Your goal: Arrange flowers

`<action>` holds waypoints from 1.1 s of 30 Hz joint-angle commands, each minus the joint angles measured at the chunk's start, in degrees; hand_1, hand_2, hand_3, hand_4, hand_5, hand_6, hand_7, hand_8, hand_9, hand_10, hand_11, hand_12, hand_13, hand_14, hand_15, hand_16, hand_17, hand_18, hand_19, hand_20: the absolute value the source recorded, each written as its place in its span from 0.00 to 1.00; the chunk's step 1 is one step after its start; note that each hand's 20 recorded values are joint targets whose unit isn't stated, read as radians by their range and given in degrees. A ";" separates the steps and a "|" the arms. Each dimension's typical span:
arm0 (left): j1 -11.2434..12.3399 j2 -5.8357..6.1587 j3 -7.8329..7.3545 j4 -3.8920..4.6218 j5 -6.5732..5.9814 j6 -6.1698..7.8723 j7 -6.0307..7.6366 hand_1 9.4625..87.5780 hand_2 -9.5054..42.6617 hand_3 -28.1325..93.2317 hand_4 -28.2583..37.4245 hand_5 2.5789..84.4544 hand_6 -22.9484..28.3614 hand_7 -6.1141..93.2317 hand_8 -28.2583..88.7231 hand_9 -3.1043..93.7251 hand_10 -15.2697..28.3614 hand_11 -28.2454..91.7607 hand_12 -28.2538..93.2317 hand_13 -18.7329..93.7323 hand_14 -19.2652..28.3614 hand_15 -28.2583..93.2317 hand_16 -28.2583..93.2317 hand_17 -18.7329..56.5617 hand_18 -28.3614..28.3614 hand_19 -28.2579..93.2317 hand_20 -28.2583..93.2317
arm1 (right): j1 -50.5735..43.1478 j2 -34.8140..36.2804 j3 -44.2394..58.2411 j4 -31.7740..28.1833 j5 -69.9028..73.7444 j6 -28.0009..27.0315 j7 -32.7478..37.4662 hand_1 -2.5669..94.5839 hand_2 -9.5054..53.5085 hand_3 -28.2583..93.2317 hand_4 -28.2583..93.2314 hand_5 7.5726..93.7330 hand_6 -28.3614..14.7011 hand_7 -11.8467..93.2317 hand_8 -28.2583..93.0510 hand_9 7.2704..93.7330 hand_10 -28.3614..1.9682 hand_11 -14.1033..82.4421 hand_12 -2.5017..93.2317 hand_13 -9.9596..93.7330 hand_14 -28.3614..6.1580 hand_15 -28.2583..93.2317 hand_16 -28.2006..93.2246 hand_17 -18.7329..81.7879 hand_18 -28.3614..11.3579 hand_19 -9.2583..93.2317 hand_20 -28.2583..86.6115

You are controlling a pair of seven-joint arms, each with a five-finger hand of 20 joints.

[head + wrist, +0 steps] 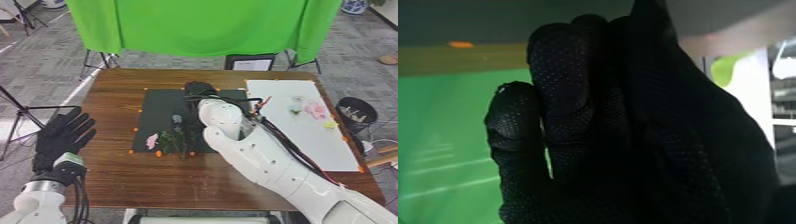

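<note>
On the black mat (156,107) in the head view lie a pink flower (152,141) and a greyish flower (177,119), with green stems and leaves (184,139) near the mat's front edge. My right hand (199,88) is over the mat's far edge, beyond these flowers. Its fingers are curled and partly closed in the right wrist view, where my right hand (576,130) holds no visible flower. My left hand (64,136) rests open beside the table's left edge, away from the flowers. Pink flowers (314,109), a whitish one (296,106) and a yellow one (330,124) lie on the white sheet.
The white sheet (315,150) covers the table's right side, partly behind my right arm. Orange markers sit around the mat and sheet. A black bin (357,111) stands off the right edge. A green cloth (200,27) hangs behind the brown table (115,185).
</note>
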 commanded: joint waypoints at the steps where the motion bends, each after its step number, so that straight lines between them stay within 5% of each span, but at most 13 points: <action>1: -0.84 -0.36 0.64 0.31 0.03 -0.89 -0.57 0.25 0.39 0.85 0.03 0.47 0.65 0.20 0.17 0.38 0.74 0.42 0.34 0.37 0.76 0.54 0.18 0.14 0.80 0.55 0.31 | -0.65 -0.90 -1.48 0.19 -1.41 -2.60 -2.50 0.63 0.00 0.78 0.00 0.75 0.68 0.40 0.21 0.87 0.65 0.22 0.40 0.82 0.61 0.65 0.53 0.58 0.18 0.92 0.55; 10: -0.91 -0.54 0.83 0.47 -0.27 -0.89 -1.15 0.25 0.39 0.85 0.03 0.47 0.65 0.21 0.17 0.38 0.74 0.42 0.34 0.37 0.76 0.54 0.18 0.14 0.80 0.55 0.31 | -1.54 -1.95 -2.89 -2.04 -0.82 -2.80 -5.43 0.62 0.00 0.77 0.00 0.76 0.69 0.40 0.21 0.89 0.66 0.22 0.40 0.82 0.61 0.65 0.53 0.59 0.18 0.92 0.56; 13: -0.71 -0.22 0.83 0.49 -3.90 -1.65 0.56 0.25 0.40 0.85 0.03 0.47 0.65 0.21 0.17 0.38 0.74 0.42 0.34 0.37 0.76 0.54 0.18 0.14 0.80 0.55 0.31 | -1.38 -2.07 -3.69 -2.72 -0.22 -2.45 -5.63 0.63 0.00 0.76 0.00 0.76 0.69 0.39 0.21 0.89 0.66 0.22 0.40 0.82 0.60 0.65 0.53 0.59 0.18 0.92 0.56; 15: -0.57 0.03 0.83 0.56 -2.92 -1.18 0.32 0.25 0.40 0.85 0.03 0.47 0.65 0.20 0.17 0.38 0.74 0.41 0.34 0.37 0.76 0.54 0.18 0.14 0.80 0.55 0.31 | -1.28 -1.94 -4.24 -2.95 -0.36 -1.55 -5.83 0.62 0.00 0.77 0.00 0.77 0.69 0.39 0.21 0.89 0.66 0.21 0.40 0.82 0.60 0.65 0.52 0.58 0.18 0.92 0.56; 20: -0.45 0.07 0.70 0.45 -3.35 -1.29 0.39 0.24 0.41 0.85 0.02 0.47 0.65 0.21 0.17 0.39 0.74 0.41 0.34 0.37 0.76 0.54 0.18 0.14 0.80 0.55 0.31 | -1.33 -1.78 -4.48 -3.52 -1.15 -0.77 -9.06 0.62 0.00 0.76 0.00 0.77 0.69 0.38 0.21 0.88 0.66 0.21 0.39 0.82 0.60 0.65 0.51 0.58 0.18 0.92 0.56; 21: -0.47 0.82 1.02 0.47 -3.96 -1.24 0.98 0.24 0.41 0.85 0.02 0.47 0.65 0.21 0.17 0.39 0.74 0.41 0.34 0.37 0.76 0.54 0.18 0.14 0.80 0.55 0.31 | -1.06 -1.57 -5.05 -3.83 -1.70 -1.04 -9.03 0.63 0.00 0.77 0.00 0.76 0.69 0.38 0.20 0.88 0.66 0.21 0.38 0.82 0.60 0.65 0.51 0.58 0.18 0.92 0.56; 33: 0.60 -0.48 0.25 0.27 -3.23 -1.20 0.37 0.24 0.41 0.85 0.02 0.47 0.65 0.21 0.17 0.39 0.74 0.42 0.34 0.37 0.76 0.54 0.18 0.14 0.79 0.55 0.31 | -0.52 -0.49 -4.40 -4.14 -2.84 1.87 -5.50 0.62 0.00 0.78 0.00 0.73 0.68 0.37 0.20 0.83 0.66 0.21 0.35 0.81 0.61 0.64 0.52 0.58 0.19 0.91 0.56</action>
